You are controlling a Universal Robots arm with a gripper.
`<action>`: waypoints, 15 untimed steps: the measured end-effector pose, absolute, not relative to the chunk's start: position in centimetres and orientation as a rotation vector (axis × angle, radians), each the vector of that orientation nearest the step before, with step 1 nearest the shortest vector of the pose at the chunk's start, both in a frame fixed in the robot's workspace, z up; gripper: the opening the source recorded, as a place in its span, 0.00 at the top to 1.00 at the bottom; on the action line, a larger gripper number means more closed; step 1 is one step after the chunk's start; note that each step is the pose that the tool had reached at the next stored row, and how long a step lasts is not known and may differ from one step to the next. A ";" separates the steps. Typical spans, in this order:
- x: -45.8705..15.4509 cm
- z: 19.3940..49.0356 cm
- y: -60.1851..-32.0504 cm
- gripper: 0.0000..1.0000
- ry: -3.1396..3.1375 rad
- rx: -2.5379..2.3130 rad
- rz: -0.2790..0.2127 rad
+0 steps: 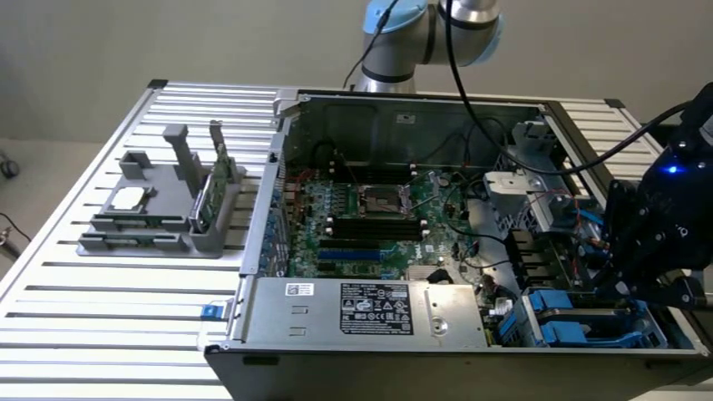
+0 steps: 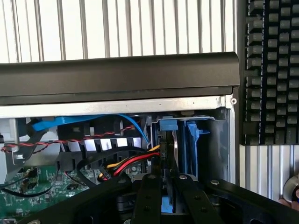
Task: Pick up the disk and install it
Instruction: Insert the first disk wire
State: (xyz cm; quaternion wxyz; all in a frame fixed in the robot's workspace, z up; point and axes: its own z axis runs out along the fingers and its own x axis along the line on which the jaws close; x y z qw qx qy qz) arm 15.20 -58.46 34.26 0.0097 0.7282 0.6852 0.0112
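My gripper [image 1: 652, 294] hangs over the drive bay [image 1: 579, 326] in the near corner of the open computer case [image 1: 368, 334], at the exterior view's right. In the wrist view the gripper [image 2: 167, 182] is shut on the disk [image 2: 166, 142]. The disk shows edge-on as a thin dark slab with a blue carrier. It stands upright between the two black fingers [image 2: 148, 196] and reaches down into the bay beside another blue carrier [image 2: 191, 144]. In the exterior view the arm's black body hides the held disk.
Red, yellow and black power wires [image 2: 135, 161] and a blue data cable [image 2: 70, 122] run right beside the bay. The motherboard [image 1: 368, 217] and power supply [image 1: 379, 309] fill the case. A grey fixture [image 1: 167, 213] stands on the slatted table [image 1: 89, 317]. A keyboard [image 2: 271, 70] lies outside the case.
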 end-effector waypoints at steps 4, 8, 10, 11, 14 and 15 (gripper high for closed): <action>15.0 34.2 -58.4 0.84 2.137 2.271 0.039; 15.0 34.2 -58.4 0.84 2.136 2.269 0.043; 15.0 34.1 -58.4 0.84 2.135 2.268 0.044; 15.0 34.1 -58.4 0.84 2.134 2.268 0.045; 15.0 34.1 -58.4 0.84 2.133 2.267 0.046; 15.0 34.1 -58.4 0.84 2.133 2.266 0.047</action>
